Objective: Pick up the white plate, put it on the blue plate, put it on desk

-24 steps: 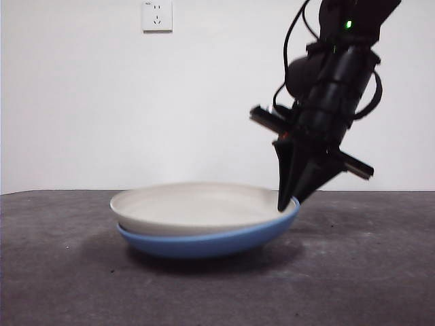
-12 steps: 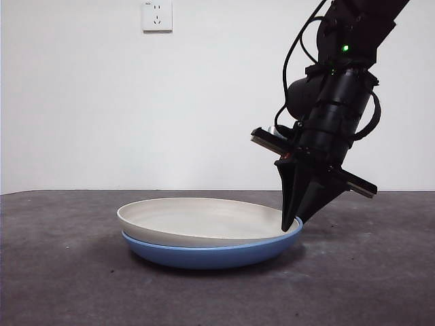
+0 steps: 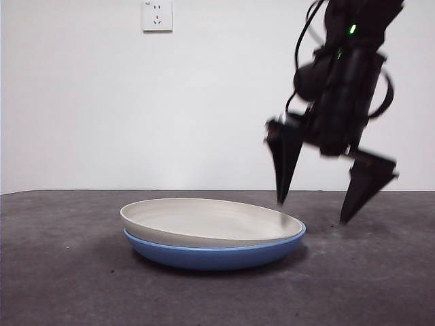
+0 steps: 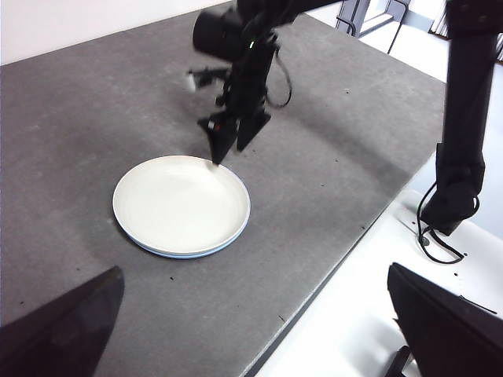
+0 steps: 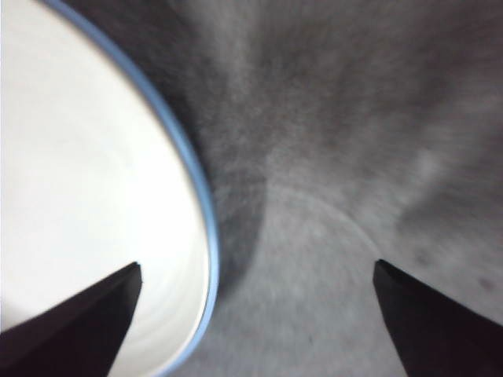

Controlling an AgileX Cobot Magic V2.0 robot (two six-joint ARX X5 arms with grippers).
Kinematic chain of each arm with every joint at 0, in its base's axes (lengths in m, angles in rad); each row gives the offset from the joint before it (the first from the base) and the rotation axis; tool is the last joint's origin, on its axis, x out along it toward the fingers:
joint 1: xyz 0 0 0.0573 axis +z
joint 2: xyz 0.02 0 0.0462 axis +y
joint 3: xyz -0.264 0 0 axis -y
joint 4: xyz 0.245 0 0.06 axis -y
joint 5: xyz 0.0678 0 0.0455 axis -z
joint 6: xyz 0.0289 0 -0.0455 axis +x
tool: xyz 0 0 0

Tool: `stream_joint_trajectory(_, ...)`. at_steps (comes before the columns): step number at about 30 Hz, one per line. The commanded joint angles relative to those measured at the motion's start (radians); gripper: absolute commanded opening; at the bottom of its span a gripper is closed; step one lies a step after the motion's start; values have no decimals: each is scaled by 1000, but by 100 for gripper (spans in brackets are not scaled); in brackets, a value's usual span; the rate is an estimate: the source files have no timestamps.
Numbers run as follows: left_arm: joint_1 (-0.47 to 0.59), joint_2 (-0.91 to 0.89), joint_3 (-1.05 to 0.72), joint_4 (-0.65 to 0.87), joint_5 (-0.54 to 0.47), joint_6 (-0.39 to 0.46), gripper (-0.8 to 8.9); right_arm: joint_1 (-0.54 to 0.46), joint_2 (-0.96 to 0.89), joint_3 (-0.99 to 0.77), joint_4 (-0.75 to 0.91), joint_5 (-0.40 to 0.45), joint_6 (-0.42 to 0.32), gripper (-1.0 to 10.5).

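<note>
White plate [image 3: 207, 221] nested inside blue plate [image 3: 217, 251], both flat on dark grey table [image 3: 68, 285], near middle of view. Stacking step looks done; blue rim shows only as thin ring under white one. Nothing lies in white plate.

Right claw [image 3: 316, 202] hangs just above stack's rim, jaws spread wide, gripping nothing; one tip over white plate's edge, other over bare table. Likely just a release stance.

Left claw [image 4: 251, 330] waits high, well apart from plates, jaws apart, empty.
</note>
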Motion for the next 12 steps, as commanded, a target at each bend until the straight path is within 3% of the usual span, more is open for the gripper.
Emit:
stream_joint_trajectory(1,-8,3,11,11,-2,-7,657,4,-70,32,-24,8,-40,501)
stream_joint_trajectory(6,-8,3,11,12,-2,-7,657,9,-266,32,-124,117,-68,638)
stream_joint_trajectory(12,-8,3,11,11,-2,-14,657,36,-522,32,-227,137,-87,641)
